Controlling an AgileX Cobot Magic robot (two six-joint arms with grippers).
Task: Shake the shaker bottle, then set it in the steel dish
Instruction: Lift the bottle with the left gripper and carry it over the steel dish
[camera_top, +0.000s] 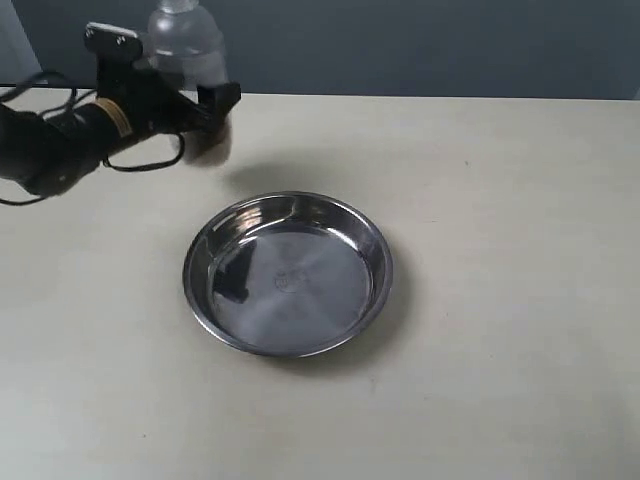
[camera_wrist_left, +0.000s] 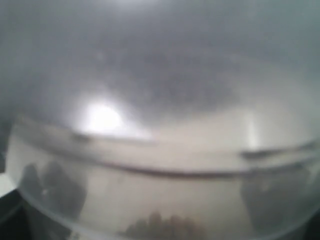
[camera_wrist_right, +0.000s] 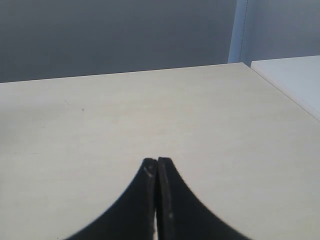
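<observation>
The clear shaker bottle (camera_top: 192, 62) hangs in the air at the back left, blurred, roughly upright, with brown pellets at its lower end. My left gripper (camera_top: 205, 115) is shut on the bottle's body, well behind and to the left of the steel dish (camera_top: 205, 300), which sits on the table with nothing in it. In the left wrist view the bottle (camera_wrist_left: 160, 165) fills the frame, blurred, with dark pellets at the lower edge. My right gripper (camera_wrist_right: 158, 162) is shut, with nothing in it, over bare table; it does not show in the exterior view.
The beige table (camera_top: 500, 300) spreads all around the dish. A grey wall stands behind the far edge. A white surface (camera_wrist_right: 295, 82) borders the table in the right wrist view.
</observation>
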